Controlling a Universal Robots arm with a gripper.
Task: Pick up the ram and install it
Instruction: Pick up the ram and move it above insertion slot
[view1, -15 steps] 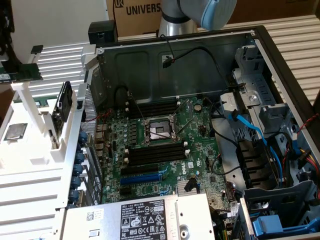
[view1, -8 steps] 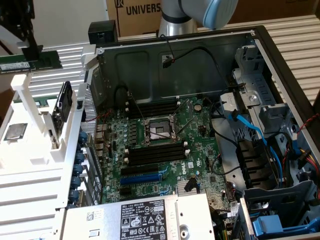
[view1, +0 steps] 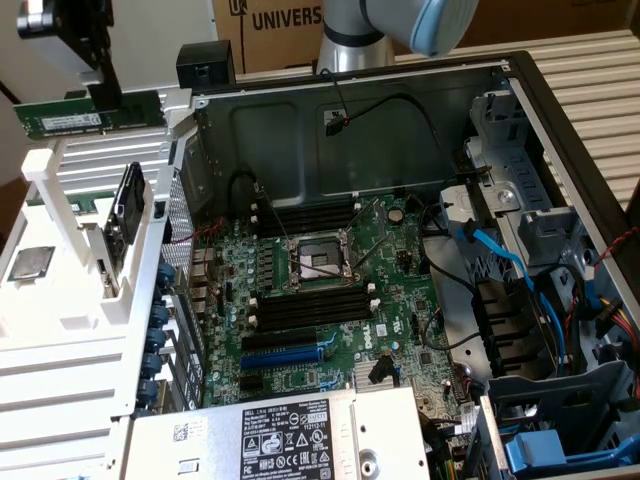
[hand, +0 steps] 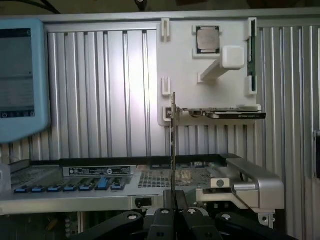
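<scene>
The ram (view1: 90, 115) is a long green stick with a white label, held level in the air at the exterior view's upper left. My gripper (view1: 104, 92) is shut on its top edge from above. In the wrist view the ram (hand: 173, 140) appears edge-on as a thin strip rising from between my black fingers (hand: 162, 217), where the gripper (hand: 173, 202) clamps it. It hangs above the white parts rack (view1: 70, 330), apart from the open computer case. The motherboard's black memory slots (view1: 305, 310) lie beside the CPU socket (view1: 318, 262), with a second set of slots (view1: 310, 215) behind it.
The white rack holds a CPU chip (view1: 30, 262) and an upright graphics card (view1: 125, 215). The case's side wall (view1: 185, 250) stands between rack and motherboard. A blue expansion slot (view1: 285, 355), the power supply (view1: 290, 440), cables and drive bays (view1: 540, 260) crowd the case.
</scene>
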